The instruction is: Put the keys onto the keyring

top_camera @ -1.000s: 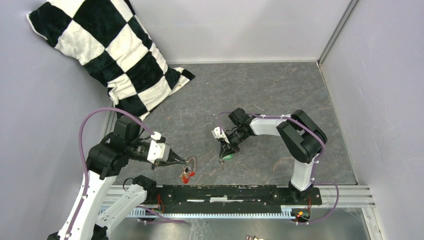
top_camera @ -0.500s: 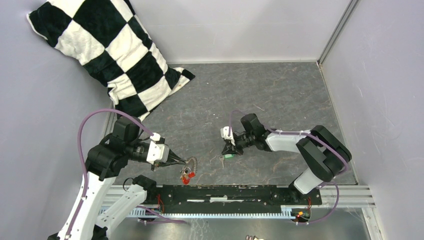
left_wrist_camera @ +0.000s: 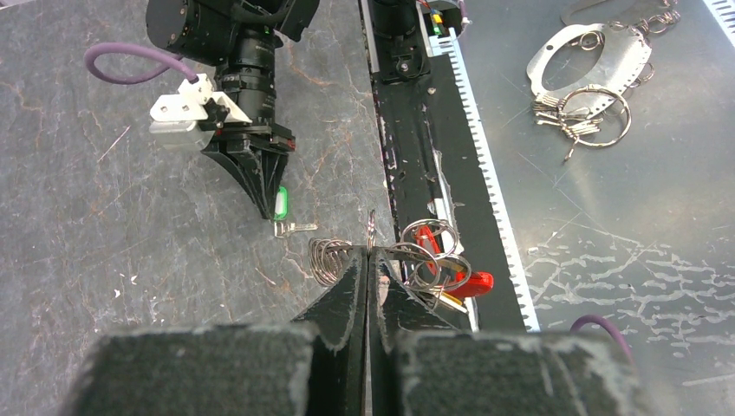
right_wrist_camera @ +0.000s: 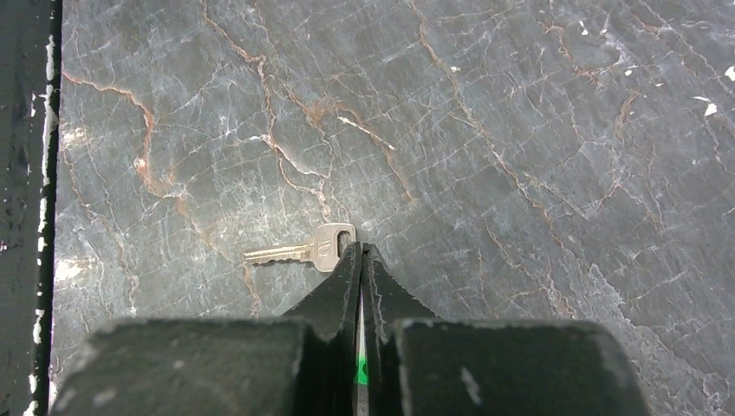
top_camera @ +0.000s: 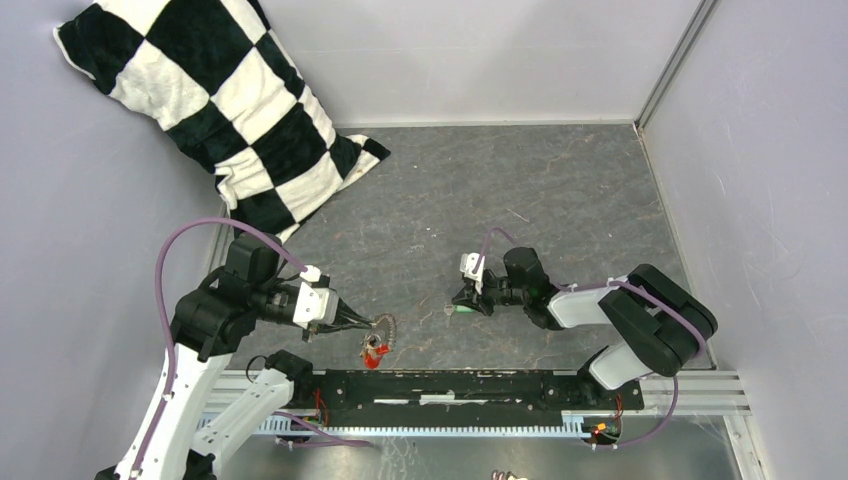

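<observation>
My left gripper [top_camera: 372, 322] [left_wrist_camera: 370, 253] is shut on the keyring [left_wrist_camera: 322, 260] [top_camera: 386, 326], a coiled silver wire held well above the floor. Smaller rings hang from it with the red key [left_wrist_camera: 475, 282] [top_camera: 372, 353] and a yellow key [left_wrist_camera: 449, 301]. My right gripper [top_camera: 457, 305] [right_wrist_camera: 360, 247] is low at the floor, its fingers shut. A green sliver shows between them. The green key [top_camera: 458, 313] [left_wrist_camera: 280, 204] sits at its tips, its metal head and blade [right_wrist_camera: 322, 246] sticking out to the left, flat on the floor. The two grippers are about a gripper's length apart.
A black-and-white checked pillow [top_camera: 220, 110] leans at the back left. The black mounting rail [top_camera: 470, 385] runs along the near edge. Beyond it, on the metal ledge, lie spare rings [left_wrist_camera: 596, 114] and metal handcuffs [left_wrist_camera: 589, 56]. Walls close in on the left, back and right.
The right arm has swung from behind the green key round to its right and stayed low. The key has stayed in place. The left gripper and keyring have not moved.
</observation>
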You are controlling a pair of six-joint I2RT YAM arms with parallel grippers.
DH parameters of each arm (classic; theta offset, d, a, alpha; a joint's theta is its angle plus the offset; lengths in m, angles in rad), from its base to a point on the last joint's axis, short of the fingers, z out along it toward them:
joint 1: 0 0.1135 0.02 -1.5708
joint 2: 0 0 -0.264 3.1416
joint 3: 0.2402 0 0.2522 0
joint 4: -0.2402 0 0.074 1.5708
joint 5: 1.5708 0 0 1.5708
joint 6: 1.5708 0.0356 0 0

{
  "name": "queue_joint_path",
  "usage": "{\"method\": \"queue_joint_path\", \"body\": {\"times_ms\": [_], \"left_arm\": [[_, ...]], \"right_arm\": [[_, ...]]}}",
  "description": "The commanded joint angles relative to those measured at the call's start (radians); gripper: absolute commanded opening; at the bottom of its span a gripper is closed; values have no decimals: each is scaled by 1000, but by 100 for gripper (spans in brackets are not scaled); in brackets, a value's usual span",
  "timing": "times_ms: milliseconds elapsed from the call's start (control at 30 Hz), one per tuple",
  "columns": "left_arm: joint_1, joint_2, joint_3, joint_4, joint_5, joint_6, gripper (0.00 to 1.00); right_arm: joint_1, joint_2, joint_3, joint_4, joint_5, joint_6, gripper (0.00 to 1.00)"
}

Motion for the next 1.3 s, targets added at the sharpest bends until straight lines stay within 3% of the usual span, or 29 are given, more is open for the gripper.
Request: {"method": "queue_joint_path", "body": {"times_ms": [0,333,467,767,1000,1267], "left_arm": [[-3,-8,19,9,5,26,2],[-4,-7,22,8,1,28,2],[-3,-9,22,8,2,29,2],[-4,-15,22,8,0,24,2],[-3,-24,27,9,-7,16,2],[-2,-25,31,9,-10,20,2]], "right_arm": [[3,-24,-17,102,-13,38,6],[14,-40,-43,38,-33,4,22],[15,-48,-39,35,-12,-1,33],[-9,-23,130,-191,-25,-171,53],[-70,113,305,-486,-282,-318,54],[-102,184,384,-678,-377,-427,54]]}}
